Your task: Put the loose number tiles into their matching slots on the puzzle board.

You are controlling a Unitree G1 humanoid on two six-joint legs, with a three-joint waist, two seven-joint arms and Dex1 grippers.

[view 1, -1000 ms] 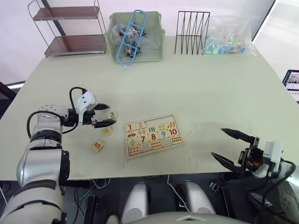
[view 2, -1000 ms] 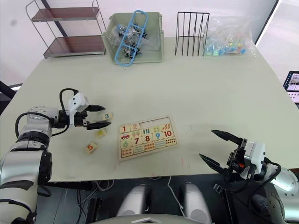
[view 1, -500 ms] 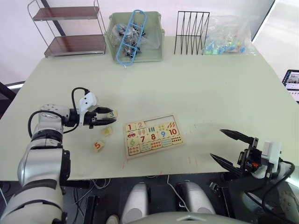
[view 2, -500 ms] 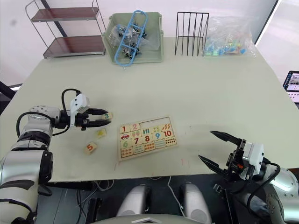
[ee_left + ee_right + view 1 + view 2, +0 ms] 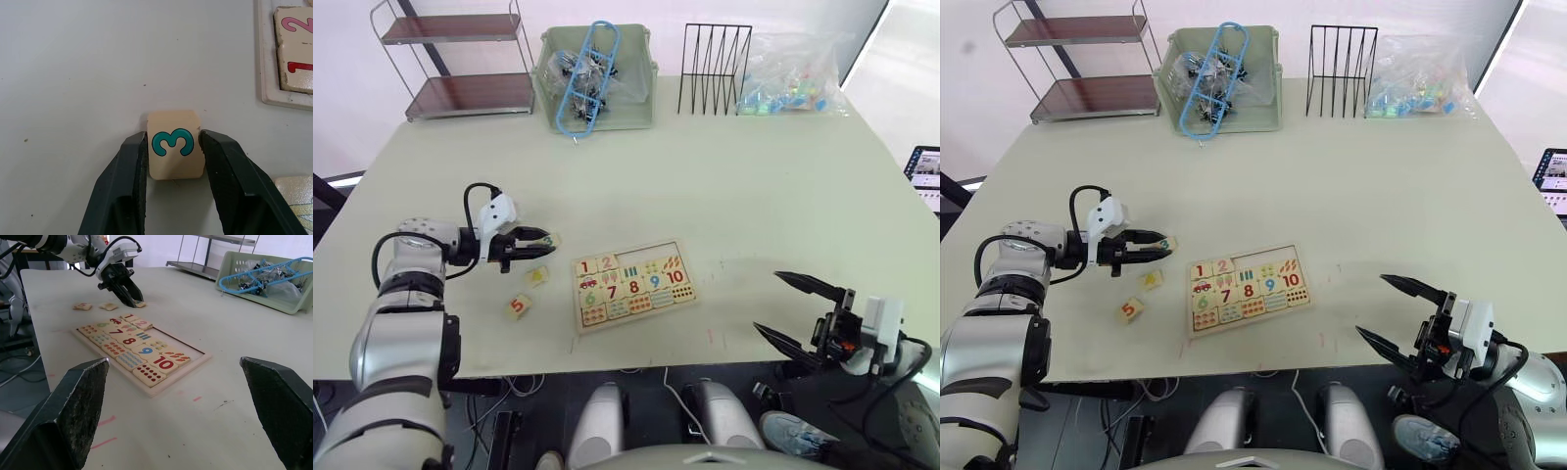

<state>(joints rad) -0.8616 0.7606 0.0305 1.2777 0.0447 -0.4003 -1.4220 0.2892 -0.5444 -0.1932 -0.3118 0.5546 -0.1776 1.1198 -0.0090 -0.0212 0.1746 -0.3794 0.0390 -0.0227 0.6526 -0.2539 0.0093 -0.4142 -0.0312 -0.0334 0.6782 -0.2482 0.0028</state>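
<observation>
Nearby, 5 tile (image 5: 517, 305) left of puzzle board (image 5: 633, 285)

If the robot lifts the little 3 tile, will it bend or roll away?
Probably neither. The 3 tile looks like a stiff, flat wooden square, so it shouldn't bend or roll. It's likely light. The left gripper pinches only its thin edges, so it might slip or twist.

silver-grey jointed arms, white wrist housings, looping black cables, tapered black jaws.
</observation>
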